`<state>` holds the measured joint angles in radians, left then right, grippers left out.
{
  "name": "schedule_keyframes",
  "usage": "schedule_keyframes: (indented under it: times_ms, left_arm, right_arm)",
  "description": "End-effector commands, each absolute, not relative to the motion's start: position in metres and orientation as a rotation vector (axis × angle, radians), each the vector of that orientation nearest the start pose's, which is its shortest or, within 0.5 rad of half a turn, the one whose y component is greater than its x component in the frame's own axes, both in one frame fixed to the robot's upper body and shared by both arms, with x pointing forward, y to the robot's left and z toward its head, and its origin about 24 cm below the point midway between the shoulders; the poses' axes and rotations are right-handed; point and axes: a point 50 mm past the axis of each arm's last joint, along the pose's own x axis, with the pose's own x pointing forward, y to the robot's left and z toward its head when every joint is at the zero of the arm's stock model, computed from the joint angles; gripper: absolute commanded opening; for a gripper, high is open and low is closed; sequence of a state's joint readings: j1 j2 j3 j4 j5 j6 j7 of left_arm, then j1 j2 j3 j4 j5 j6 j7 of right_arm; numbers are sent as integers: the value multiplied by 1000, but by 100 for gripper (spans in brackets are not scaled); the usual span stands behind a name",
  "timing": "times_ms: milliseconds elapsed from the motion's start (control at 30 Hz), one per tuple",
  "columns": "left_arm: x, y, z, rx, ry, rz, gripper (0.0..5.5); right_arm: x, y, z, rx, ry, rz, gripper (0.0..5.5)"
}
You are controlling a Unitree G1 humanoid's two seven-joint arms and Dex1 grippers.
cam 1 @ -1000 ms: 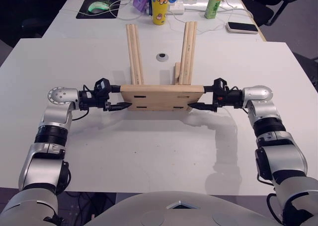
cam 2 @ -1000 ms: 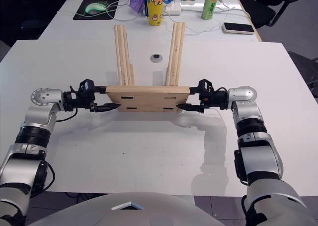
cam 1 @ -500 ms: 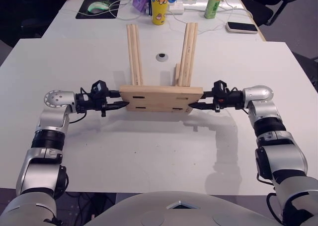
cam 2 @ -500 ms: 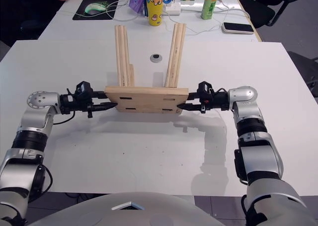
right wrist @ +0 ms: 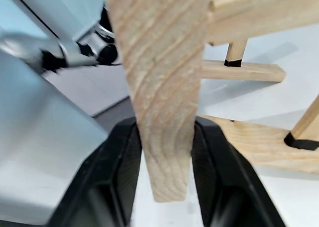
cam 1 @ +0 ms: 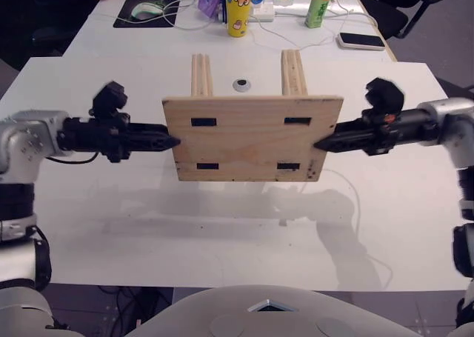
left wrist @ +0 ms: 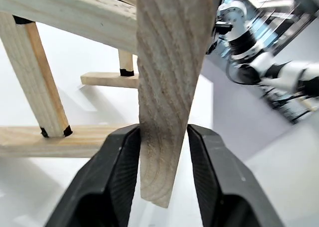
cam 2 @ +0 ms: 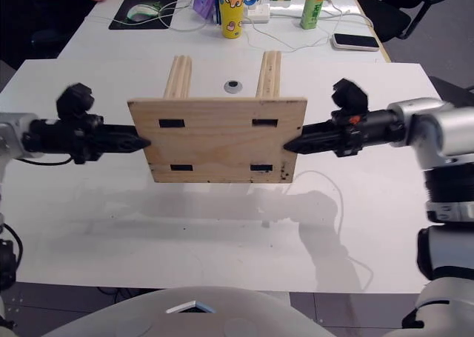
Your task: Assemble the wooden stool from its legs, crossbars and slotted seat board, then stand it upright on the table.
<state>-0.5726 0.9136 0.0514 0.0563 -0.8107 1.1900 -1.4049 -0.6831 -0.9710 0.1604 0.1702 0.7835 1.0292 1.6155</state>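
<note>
The white table [cam 1: 222, 226] lies below both sets of fingers, and the far desk clutter sits well beyond them. The assembled wooden stool is held up between the two grippers, its slotted seat board [cam 1: 252, 141] turned face-on to the head camera and spanning from one pair of fingertips to the other. Four dark slots [cam 1: 204, 121] show in the board, two nearer each gripper. Two legs [cam 1: 200, 64] rise past the board's far edge, pointing away from the fingers toward the far side of the table. In the left wrist view another leg [left wrist: 32, 82] and a crossbar [left wrist: 107, 79] run behind the pinched edge; the right wrist view shows a crossbar [right wrist: 241, 71] just past its own fingers.

The left gripper [cam 1: 167, 140] meets the board's left edge at mid-height; its black fingers [left wrist: 119, 162] are closed to the board's thickness, one pad on each face. The right gripper [cam 1: 322, 143] meets the right edge at about the same height; its fingers [right wrist: 122, 157] clamp the wood the same way, parted only by the board between them.

Between the legs, a round grommet [cam 1: 240, 84] shows in the tabletop, midway between the two grippers. Farther off stand a yellow cup [cam 1: 238, 11] and a green carton [cam 1: 318, 4]; a phone [cam 1: 361, 40] lies on the right gripper's side, and a computer mouse [cam 1: 147, 9] on the left's.
</note>
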Motion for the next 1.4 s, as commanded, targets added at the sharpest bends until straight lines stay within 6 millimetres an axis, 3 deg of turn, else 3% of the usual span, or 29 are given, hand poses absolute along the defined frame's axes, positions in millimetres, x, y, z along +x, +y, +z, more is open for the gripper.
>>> schedule_keyframes:
  times_ms: [33,100,167,300,367,533,567,633,733,933,1033,1100,1200,1267,1333,1400]
  left_arm:
    - [276,218,277,-513,548,-1518,144]
    - [286,221,286,-573,559,-1474,144]
    - [294,223,284,-622,584,-1442,142]
    - [306,230,265,-759,683,-1363,138]
    - [309,233,257,-807,718,-1329,138]
    - [315,243,215,-920,793,-1211,138]
    - [317,244,208,-925,802,-1192,138]
    - [318,247,197,-947,804,-1159,191]
    - [321,253,192,-959,759,-1135,242]
    - [319,284,203,-948,602,-1035,325]
    - [302,317,209,-939,514,-960,325]
    - [280,342,197,-910,510,-885,325]
    - [255,355,169,-718,631,-867,325]
    - [224,358,142,-440,795,-913,325]
    - [194,349,124,-77,966,-1037,325]
    - [179,320,124,216,1037,-1219,308]
  right_arm:
    - [274,-212,277,491,649,1647,134]
    - [285,-216,283,646,670,1591,133]
    - [295,-216,276,735,720,1528,133]
    - [304,-210,246,1000,884,1455,132]
    - [304,-208,232,1061,941,1441,132]
    - [313,-209,201,1170,1018,1286,132]
    - [314,-211,196,1180,1018,1252,169]
    - [317,-214,186,1181,1012,1201,203]
    - [319,-222,175,1128,983,1152,255]
    - [322,-245,180,1156,796,1118,353]
    - [322,-249,209,1256,617,1238,353]
    - [323,-253,217,1214,529,1269,353]
    - [306,-293,189,963,566,1105,353]
    - [289,-325,164,661,611,996,353]
    - [267,-340,143,381,735,994,353]
    - [236,-338,126,127,931,1104,335]
